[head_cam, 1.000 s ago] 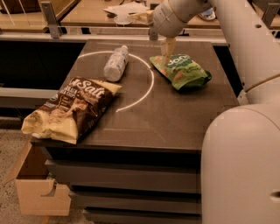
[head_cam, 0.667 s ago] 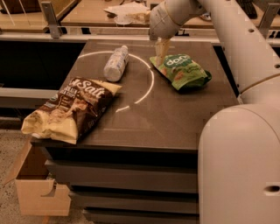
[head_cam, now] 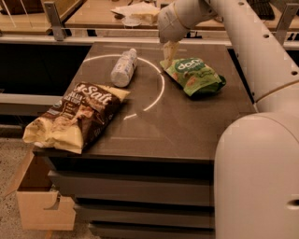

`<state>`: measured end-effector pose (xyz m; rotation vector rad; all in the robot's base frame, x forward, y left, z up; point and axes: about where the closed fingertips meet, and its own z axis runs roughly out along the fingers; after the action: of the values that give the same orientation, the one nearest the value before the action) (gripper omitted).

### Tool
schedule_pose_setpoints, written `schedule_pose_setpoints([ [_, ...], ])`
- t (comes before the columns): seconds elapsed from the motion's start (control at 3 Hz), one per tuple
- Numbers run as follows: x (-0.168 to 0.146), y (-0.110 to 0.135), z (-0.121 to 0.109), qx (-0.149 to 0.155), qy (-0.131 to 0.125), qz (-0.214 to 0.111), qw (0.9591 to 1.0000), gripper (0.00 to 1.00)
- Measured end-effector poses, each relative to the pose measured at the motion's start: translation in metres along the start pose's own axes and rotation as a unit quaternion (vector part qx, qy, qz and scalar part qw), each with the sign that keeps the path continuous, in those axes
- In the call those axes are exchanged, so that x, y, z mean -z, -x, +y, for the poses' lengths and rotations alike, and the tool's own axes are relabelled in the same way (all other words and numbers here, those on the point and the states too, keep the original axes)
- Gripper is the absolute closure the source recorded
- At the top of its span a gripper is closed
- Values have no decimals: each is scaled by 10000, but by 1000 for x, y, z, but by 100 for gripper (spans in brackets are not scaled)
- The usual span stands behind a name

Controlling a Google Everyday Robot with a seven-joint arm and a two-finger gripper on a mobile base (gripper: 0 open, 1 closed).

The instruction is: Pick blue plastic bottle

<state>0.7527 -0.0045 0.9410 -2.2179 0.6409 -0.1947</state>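
Note:
The blue plastic bottle [head_cam: 123,68] lies on its side at the back left of the dark table [head_cam: 187,121]. It is clear and ribbed, with a pale label and a white cap pointing away. My gripper [head_cam: 169,52] hangs from the white arm at the back of the table. It is over the back edge of the green chip bag [head_cam: 194,74] and to the right of the bottle, apart from it.
A brown chip bag [head_cam: 77,116] lies at the table's front left corner, partly over the edge. A white arc is painted on the tabletop [head_cam: 159,88]. A cardboard box [head_cam: 39,196] stands on the floor at the lower left. A wooden counter with clutter [head_cam: 135,11] runs behind.
My arm and gripper have shifted a little to the left, toward the bottle. The bottle and both bags have not moved.

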Motion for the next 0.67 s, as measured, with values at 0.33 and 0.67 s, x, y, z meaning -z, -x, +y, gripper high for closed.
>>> schedule_pose_setpoints([
  [0.33, -11, -17, -6, 754, -42, 178, 9970, 0],
  [0.67, -29, -13, -4, 1372, 638, 113, 9884, 0],
])
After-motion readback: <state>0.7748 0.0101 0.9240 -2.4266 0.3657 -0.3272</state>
